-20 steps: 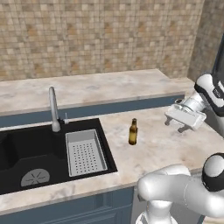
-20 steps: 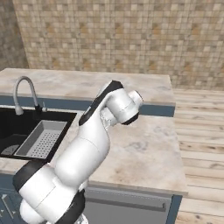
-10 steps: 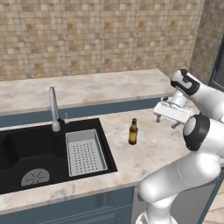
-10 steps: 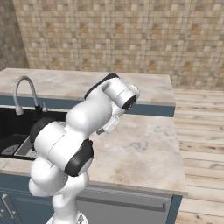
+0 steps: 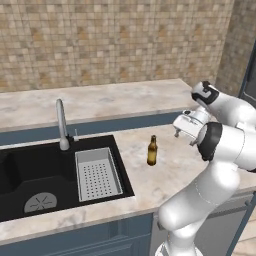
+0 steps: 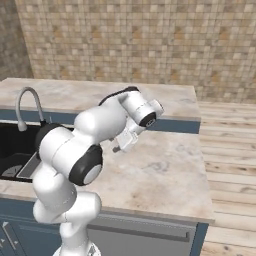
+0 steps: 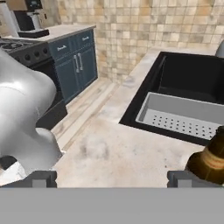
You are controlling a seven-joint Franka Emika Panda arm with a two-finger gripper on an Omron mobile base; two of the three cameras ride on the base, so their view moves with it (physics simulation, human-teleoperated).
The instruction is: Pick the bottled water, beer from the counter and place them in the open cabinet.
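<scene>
The beer [image 5: 152, 151] is a small brown bottle standing upright on the beige marbled counter [image 5: 170, 172], just right of the sink. My gripper [image 5: 183, 137] hangs a little to its right at about the bottle's height, apart from it. In the hand view the beer [image 7: 211, 161] sits at the lower right, just outside the right fingertip [image 7: 186, 178]. The gripper [image 7: 111, 179] is open with nothing between its fingers. From the right base view the gripper [image 6: 119, 148] is low over the counter [image 6: 165, 170] and my arm hides the beer. The bottled water is out of view.
A black sink [image 5: 35, 170] with a white perforated tray [image 5: 97, 173] and a grey faucet [image 5: 61, 125] lies left of the beer. A tall dark slab [image 5: 248, 65] rises at the far right edge. Bare counter spreads right of my arm.
The arm has folded in and swung the gripper leftward over the counter, closer to the beer. The beer has not moved.
</scene>
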